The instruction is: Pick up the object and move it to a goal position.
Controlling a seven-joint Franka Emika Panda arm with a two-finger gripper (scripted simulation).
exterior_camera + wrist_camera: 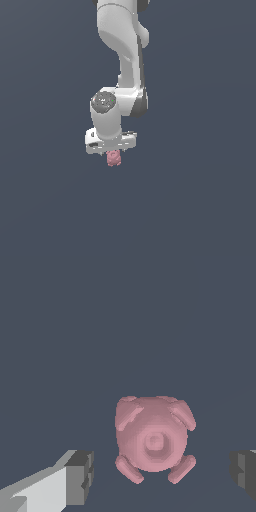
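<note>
The object (pixel 152 438) is a small pink lumpy thing with little knobs. It fills the middle of the wrist view, between my two dark finger pads (pixel 80 476), with a clear gap on each side. My gripper (pixel 162 473) is open and touches nothing. In the exterior view the object (pixel 113 158) shows just under the white gripper (pixel 111 151), and the hand hides the fingers there.
A plain dark grey-blue surface (pixel 200 200) fills the background of both views. The white arm (pixel 125 55) rises with a bend from the gripper to the exterior view's upper edge.
</note>
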